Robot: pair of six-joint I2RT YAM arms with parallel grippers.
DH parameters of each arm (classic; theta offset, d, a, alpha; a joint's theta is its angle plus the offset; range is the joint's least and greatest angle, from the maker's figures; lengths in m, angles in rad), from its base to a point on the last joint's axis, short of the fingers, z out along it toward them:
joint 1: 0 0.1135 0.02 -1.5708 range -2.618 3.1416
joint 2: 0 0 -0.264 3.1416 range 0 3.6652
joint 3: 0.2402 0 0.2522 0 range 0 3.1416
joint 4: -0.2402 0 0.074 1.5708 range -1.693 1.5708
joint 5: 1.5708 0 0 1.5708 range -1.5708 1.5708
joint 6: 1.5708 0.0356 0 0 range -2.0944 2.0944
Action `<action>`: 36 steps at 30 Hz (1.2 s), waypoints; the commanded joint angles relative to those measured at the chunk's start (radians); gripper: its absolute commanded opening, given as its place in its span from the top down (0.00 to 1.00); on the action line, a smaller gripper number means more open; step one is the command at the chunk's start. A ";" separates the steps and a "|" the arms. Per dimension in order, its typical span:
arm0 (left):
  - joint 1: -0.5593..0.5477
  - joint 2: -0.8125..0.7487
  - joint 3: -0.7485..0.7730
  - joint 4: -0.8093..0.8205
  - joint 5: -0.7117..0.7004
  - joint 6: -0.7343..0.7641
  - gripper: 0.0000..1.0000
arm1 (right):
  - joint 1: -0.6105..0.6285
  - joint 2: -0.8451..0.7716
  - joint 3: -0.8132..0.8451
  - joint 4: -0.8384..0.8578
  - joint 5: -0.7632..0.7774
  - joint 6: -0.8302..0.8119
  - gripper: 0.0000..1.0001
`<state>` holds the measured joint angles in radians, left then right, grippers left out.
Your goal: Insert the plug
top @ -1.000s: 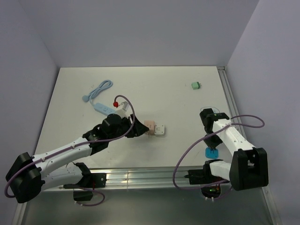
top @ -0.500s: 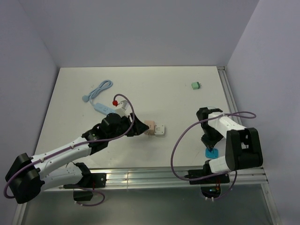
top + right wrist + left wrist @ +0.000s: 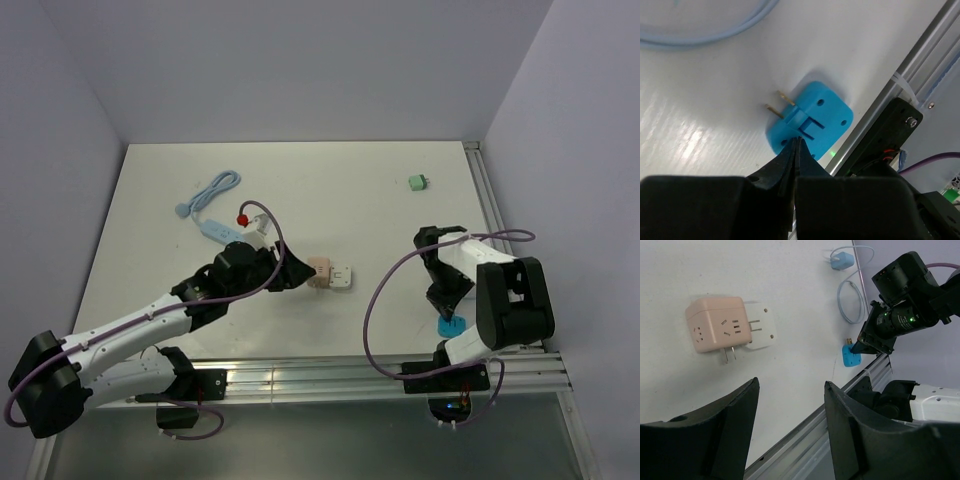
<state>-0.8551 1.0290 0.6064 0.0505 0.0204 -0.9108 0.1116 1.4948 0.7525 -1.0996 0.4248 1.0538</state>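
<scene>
A pink cube socket adapter (image 3: 717, 322) lies on the white table with a white plug (image 3: 762, 330) against its right side, prongs showing. My left gripper (image 3: 791, 382) is open and empty, just short of the adapter (image 3: 320, 269) and white plug (image 3: 342, 276). A blue two-prong plug (image 3: 815, 115) lies flat by the table's near rail. My right gripper (image 3: 797, 139) is shut with nothing between its fingers, its tips at the plug's raised ridge. From above, the right gripper (image 3: 449, 310) points down at the blue plug (image 3: 452, 325).
A small green block (image 3: 418, 182) sits at the back right. A light-blue cable (image 3: 212, 190) and a charger (image 3: 216, 230) lie at the back left. Another light-blue charger (image 3: 842, 261) with a thin cable loop (image 3: 850, 302) lies beyond the right arm. The metal rail (image 3: 330, 375) borders the near edge.
The right arm's upper links have swung left and folded in over its base while its shut gripper stays at the blue plug. The left arm has barely shifted.
</scene>
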 commanded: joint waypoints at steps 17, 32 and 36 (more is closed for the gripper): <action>-0.002 -0.122 0.016 -0.120 -0.125 -0.028 0.40 | 0.188 0.138 0.283 0.107 0.020 0.067 1.00; -0.041 0.158 0.160 0.152 0.191 0.090 0.54 | -0.144 -0.176 0.246 -0.009 0.075 0.015 1.00; -0.149 0.282 0.243 0.250 0.254 0.136 0.60 | -0.208 -0.220 0.205 0.004 0.030 0.026 1.00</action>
<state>-0.9382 1.2560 0.7647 0.1444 0.1589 -0.8406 -0.0471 1.3247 0.9611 -1.0592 0.4385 1.0863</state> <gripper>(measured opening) 0.410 0.006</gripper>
